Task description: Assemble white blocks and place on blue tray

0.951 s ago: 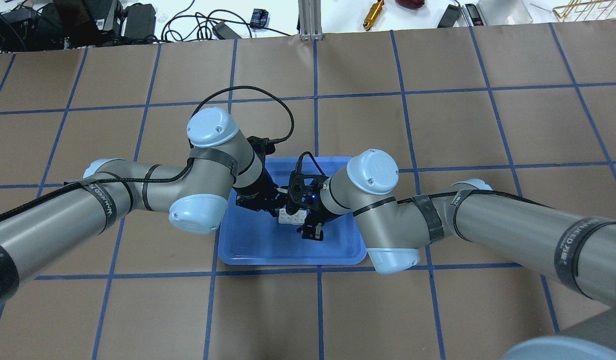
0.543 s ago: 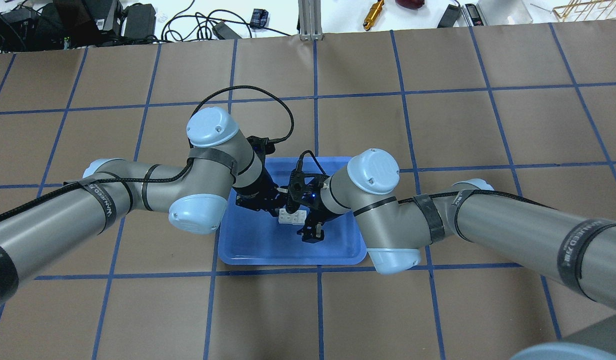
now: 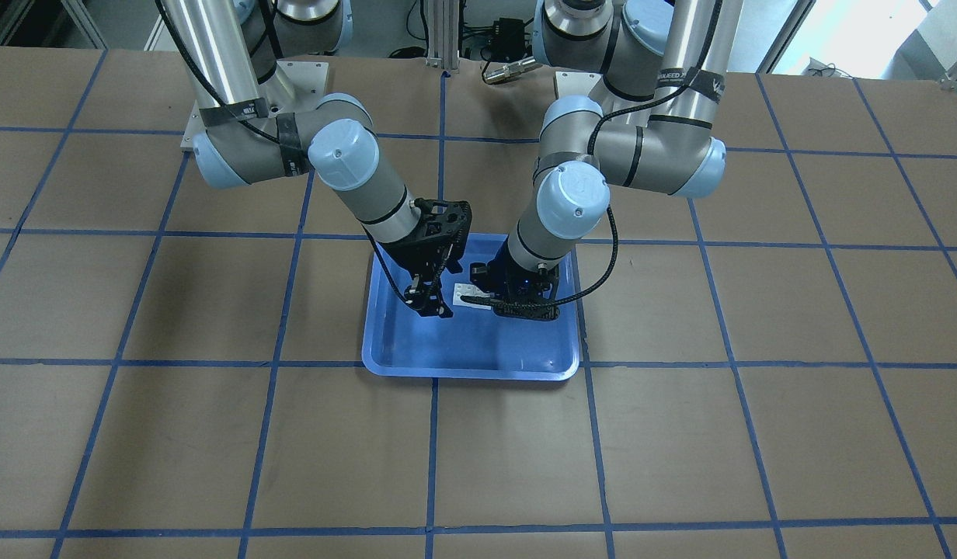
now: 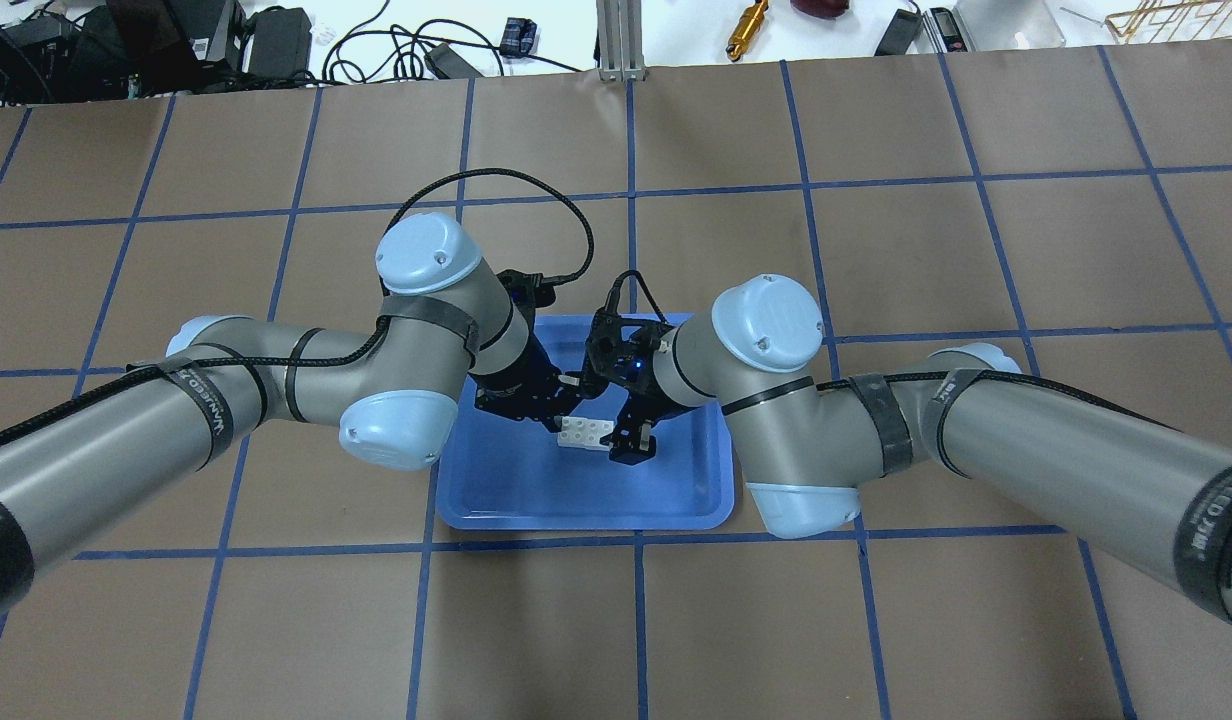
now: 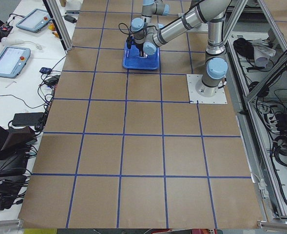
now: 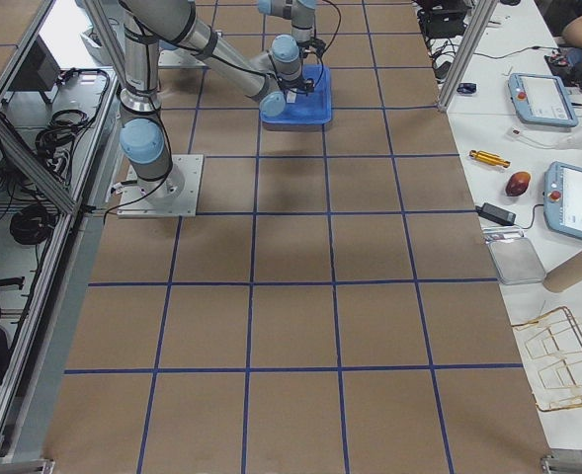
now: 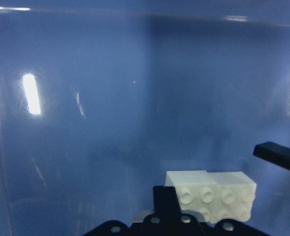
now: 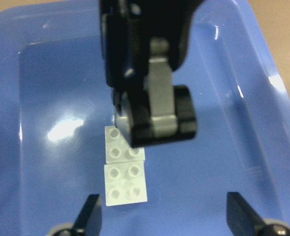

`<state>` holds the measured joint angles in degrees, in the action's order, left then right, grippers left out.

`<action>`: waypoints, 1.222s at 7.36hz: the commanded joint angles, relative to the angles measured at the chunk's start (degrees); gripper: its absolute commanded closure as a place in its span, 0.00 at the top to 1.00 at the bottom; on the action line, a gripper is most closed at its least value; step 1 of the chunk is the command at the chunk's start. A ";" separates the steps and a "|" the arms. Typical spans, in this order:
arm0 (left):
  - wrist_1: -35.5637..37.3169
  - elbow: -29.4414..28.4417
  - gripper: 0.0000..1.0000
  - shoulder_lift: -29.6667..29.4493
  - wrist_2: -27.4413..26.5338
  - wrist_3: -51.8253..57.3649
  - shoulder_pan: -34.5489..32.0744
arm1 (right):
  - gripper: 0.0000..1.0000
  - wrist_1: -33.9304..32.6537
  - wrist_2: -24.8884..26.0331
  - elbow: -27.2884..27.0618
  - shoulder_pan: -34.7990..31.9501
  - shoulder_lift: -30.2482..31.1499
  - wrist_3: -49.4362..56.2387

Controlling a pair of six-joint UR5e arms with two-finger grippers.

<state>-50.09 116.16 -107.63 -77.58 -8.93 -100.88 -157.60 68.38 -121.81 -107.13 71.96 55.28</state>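
Note:
The two white blocks [image 4: 586,435] are joined into a short rectangle, studs up, low over or on the floor of the blue tray [image 4: 516,500]. My left gripper [image 4: 559,405] is shut on nothing, its tips against the blocks' far end. In the right wrist view its finger covers that end of the blocks [image 8: 125,172]. In the left wrist view one finger [image 7: 164,199] touches the blocks [image 7: 211,194]. My right gripper [image 8: 165,211] is open, its fingers wide on either side of the blocks and clear of them. In the front view the blocks [image 3: 468,296] sit between the right gripper [image 3: 430,303] and the left gripper [image 3: 494,303].
The tray [image 3: 463,349] lies mid-table on brown paper with a blue tape grid. Both forearms crowd over its robot-side half. Cables, tools and a wire rack [image 4: 1176,18] lie beyond the far table edge.
My right arm has drawn back and away from the blocks, its fingers now apart from them. The left arm and the blocks have stayed where they were.

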 commanded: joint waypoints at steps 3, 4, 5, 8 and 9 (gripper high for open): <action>-4.81 -5.13 0.06 4.00 -3.89 0.93 2.87 | 1.00 15.91 1.75 4.88 8.75 8.95 -16.84; -9.45 -8.12 0.09 5.23 -5.29 1.71 3.84 | 1.00 30.37 4.02 11.44 11.56 11.07 -20.62; -15.85 -11.97 0.19 6.37 -7.48 4.59 4.98 | 1.00 43.74 6.22 18.30 13.59 11.70 -27.18; -28.54 -22.71 0.93 10.76 -11.90 9.18 11.91 | 1.00 57.64 16.82 26.01 14.40 17.03 -40.86; -31.45 -24.39 1.00 12.60 -11.81 9.54 14.72 | 1.00 61.76 22.09 25.84 14.40 19.07 -44.26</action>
<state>-77.53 94.49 -97.12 -89.06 -0.35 -89.49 -100.93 84.49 -96.46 -92.87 88.13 14.90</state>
